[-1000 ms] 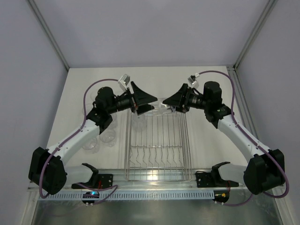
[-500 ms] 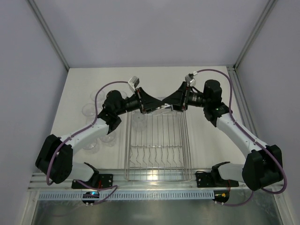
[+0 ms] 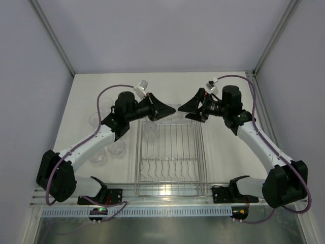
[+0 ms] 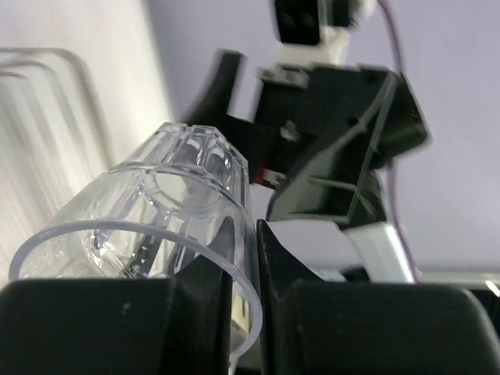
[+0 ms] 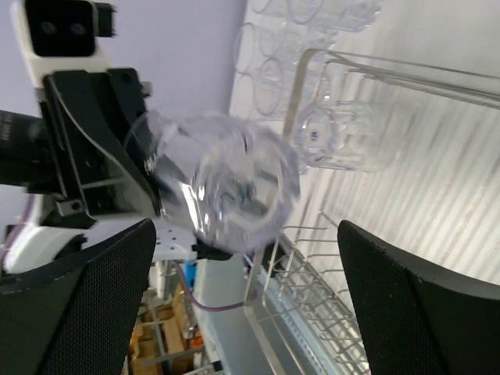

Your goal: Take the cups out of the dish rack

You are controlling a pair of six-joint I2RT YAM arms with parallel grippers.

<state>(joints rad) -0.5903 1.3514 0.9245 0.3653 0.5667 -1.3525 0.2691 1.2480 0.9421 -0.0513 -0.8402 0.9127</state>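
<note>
Over the tabletop (image 3: 228, 152), the left hand (image 4: 244, 262) is pinching a cup (image 4: 156, 207) by its rim — right hand (image 5: 246, 301) spread — likely risking a slip onto the dish rack (image 3: 170, 165).

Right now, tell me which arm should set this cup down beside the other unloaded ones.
Left. The left gripper is shut on the cup at its rim, while the right gripper stands open and empty. The unloaded cups stand on the table left of the dish rack, on the left arm's side.
</note>
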